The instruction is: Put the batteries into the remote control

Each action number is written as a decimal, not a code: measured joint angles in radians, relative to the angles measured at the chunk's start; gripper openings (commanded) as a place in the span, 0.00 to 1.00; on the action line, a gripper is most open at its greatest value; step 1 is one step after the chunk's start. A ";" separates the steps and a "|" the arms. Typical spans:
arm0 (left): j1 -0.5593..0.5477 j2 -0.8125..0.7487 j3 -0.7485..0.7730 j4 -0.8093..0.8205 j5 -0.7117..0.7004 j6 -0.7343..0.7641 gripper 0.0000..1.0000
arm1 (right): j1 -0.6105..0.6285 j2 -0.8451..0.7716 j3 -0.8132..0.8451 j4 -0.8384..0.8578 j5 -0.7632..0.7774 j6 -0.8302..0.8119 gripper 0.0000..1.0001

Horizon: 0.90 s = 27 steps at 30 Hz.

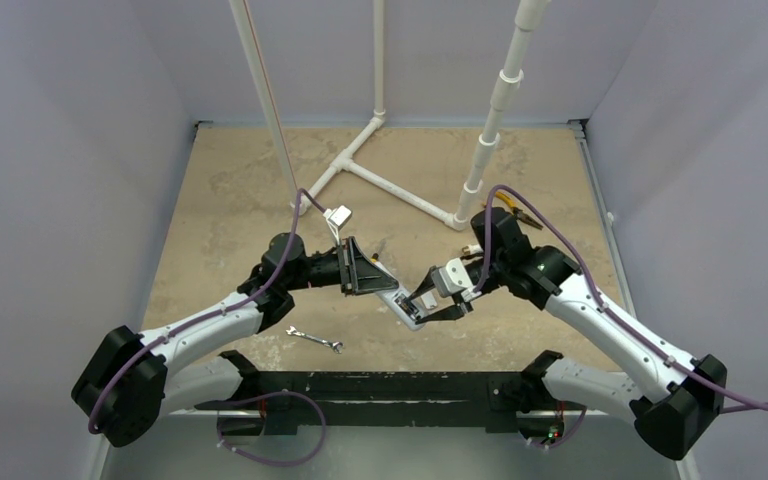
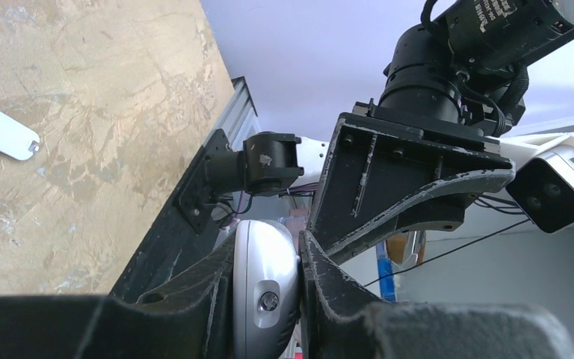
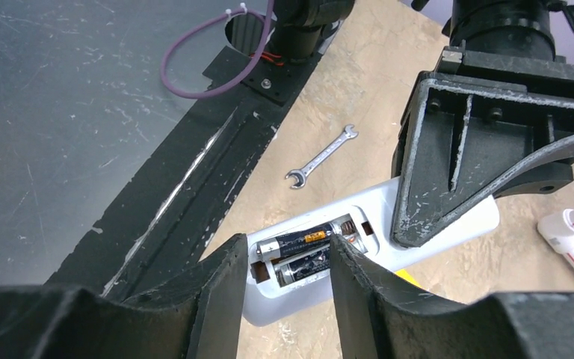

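Spanning the centre of the top view, the remote [image 1: 407, 308] sits between the two arms over the table [image 1: 230, 200], slanting from upper left to lower right. The left gripper [image 2: 267, 265] is clamped on it. In the left wrist view both fingers press the sides of its rounded grey-white end, at lower centre of the frame.

In the right wrist view the remote lies back side up with its compartment [image 3: 353, 226] uncovered. Two batteries [image 3: 303, 243], dark with gold bands, lie side by side inside it, at lower centre of the frame. The right gripper [image 3: 287, 248] hangs over them with its jaws apart, one finger towards each end of the cells. The finger at frame right overlaps their spring end; whether it touches them cannot be told. The left gripper's fingers fill the upper right of that frame, gripping the remote beyond the compartment.

A wrench [image 1: 315, 340] lies flat on the table, to the lower left of the remote in the top view and apart from both grippers. A white pipe frame [image 1: 390, 185] stands at upper centre.
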 measured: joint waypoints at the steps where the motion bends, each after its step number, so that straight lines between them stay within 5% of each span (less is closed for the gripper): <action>1: 0.000 0.000 0.000 0.002 0.000 -0.002 0.00 | 0.000 -0.008 0.000 0.000 0.000 0.000 0.43; 12: 0.000 0.013 0.000 0.004 0.001 -0.006 0.00 | 0.000 -0.026 0.000 -0.001 -0.053 -0.017 0.42; 27: 0.000 0.022 0.000 0.021 0.002 -0.007 0.00 | 0.000 0.111 0.081 -0.227 -0.091 -0.213 0.39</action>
